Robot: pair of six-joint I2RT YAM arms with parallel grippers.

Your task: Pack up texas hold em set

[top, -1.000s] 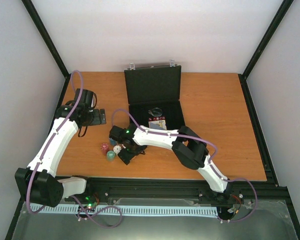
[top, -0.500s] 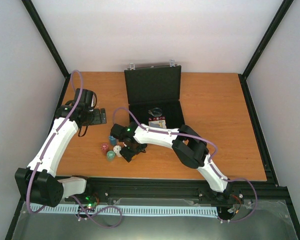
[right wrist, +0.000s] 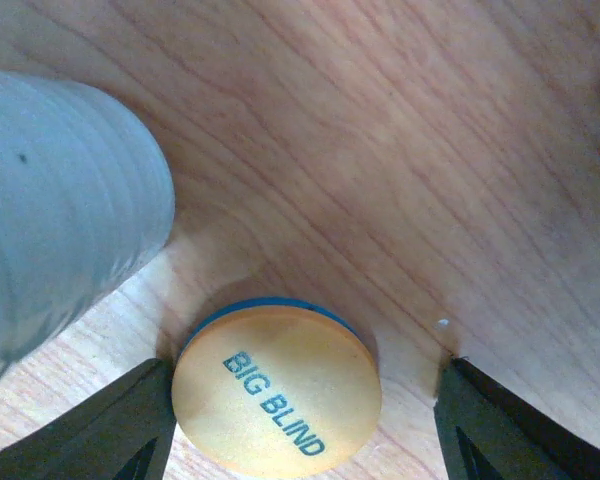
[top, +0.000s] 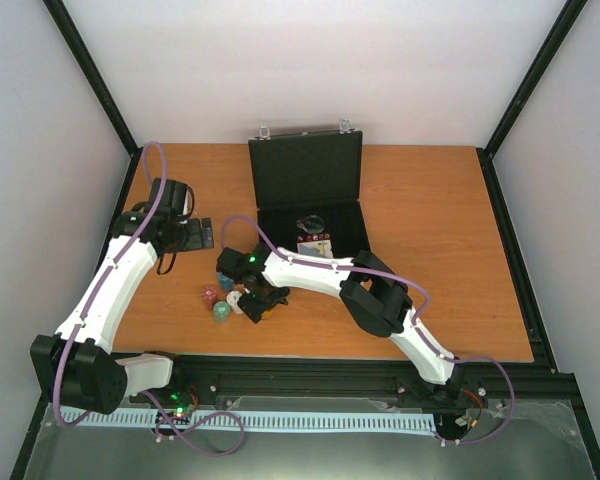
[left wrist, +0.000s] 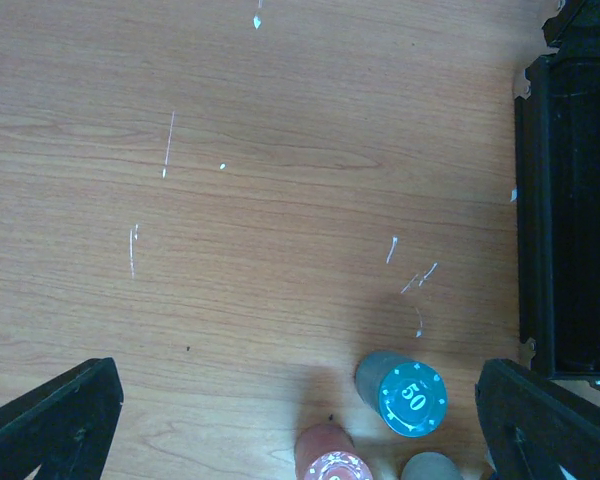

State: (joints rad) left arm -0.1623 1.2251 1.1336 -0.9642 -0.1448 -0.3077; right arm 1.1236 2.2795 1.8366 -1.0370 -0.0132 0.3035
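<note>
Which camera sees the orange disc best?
Right wrist view: the orange disc sits close, lettering readable, between the jaws. In the top view the right gripper mostly hides it; the left wrist view misses it.

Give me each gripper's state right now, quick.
Left gripper: open, empty.
Right gripper: open, fingers on either side of the orange BIG BLIND disc, not clamped on it.

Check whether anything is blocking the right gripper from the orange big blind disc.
Nothing visible does. The orange disc lies flat between the fingers of the right gripper; a pale chip stack stands close beside, not between.
</note>
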